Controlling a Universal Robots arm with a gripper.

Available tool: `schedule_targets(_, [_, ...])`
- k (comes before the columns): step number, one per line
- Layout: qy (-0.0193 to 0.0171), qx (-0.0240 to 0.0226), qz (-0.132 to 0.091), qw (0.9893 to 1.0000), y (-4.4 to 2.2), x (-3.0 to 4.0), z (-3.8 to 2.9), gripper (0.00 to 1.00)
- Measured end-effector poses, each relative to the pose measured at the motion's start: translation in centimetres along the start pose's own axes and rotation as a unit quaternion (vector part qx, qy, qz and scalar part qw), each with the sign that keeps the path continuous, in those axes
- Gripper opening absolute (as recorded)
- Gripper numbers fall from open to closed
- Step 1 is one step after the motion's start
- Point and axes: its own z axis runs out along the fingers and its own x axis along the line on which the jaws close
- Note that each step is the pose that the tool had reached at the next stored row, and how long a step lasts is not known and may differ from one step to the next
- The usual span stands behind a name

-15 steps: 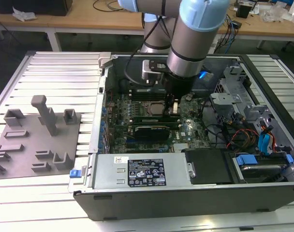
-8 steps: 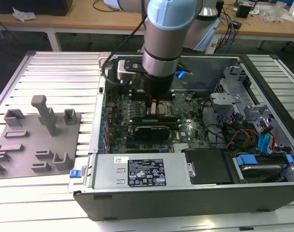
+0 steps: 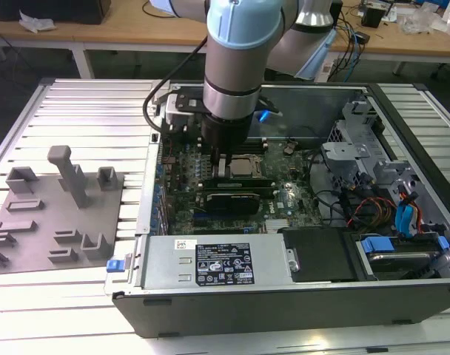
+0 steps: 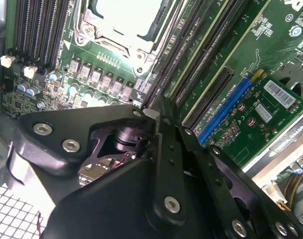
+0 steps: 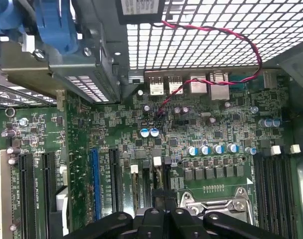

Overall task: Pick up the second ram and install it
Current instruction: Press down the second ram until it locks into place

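In the exterior view the arm reaches down into the open computer case (image 3: 403, 140), its claw (image 3: 222, 167) low over the motherboard (image 3: 182, 194) just beside the silver processor socket (image 3: 244, 167) (the grey fixture tray (image 3: 32, 222) sits apart on the worktop (image 3: 92, 103), toward the exterior view's left). In both wrist views the claw's black linkage hangs right above the long black memory slots (image 5: 159, 174) next to the socket — whether the claw is apart or clamped on the second ram I cannot tell. The ram itself cannot be made out.

Counted: one open computer case (image 3: 403, 111), one motherboard (image 3: 284, 200), one processor socket (image 3: 243, 166), one grey fixture tray (image 3: 55, 214), one gripper (image 3: 221, 166).
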Motion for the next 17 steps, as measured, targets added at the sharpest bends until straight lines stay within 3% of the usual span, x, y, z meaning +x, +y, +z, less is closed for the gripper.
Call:
schedule_targets(6, [-0.0027, -0.0002, 0.0, 1.0, 0.0, 0.06, 0.18, 0.11])
schedule_targets(7, [-0.0055, 0.0002, 0.0, 1.0, 0.01, 0.01, -0.24, 0.11])
schedule_targets(9, [-0.0051, -0.0003, 0.0, 1.0, 0.08, -0.02, -1.18, 0.11])
schedule_targets(10, [-0.0073, -0.0003, -0.001, 1.0, -0.08, -0.01, -1.36, 0.11])
schedule_targets(12, [-0.0085, -0.0021, -0.001, 1.0, -0.77, -0.03, -1.42, 0.11])
schedule_targets(13, [-0.0103, -0.0051, -0.001, 0.9999, -1.87, -0.1, -1.49, 0.11])
schedule_targets(15, [-0.0139, -0.0066, -0.002, 0.9999, -2.83, -0.19, -1.73, 0.11])
schedule_targets(17, [-0.0141, -0.0066, -0.002, 0.9999, -2.85, -0.3, -3.26, 0.11])
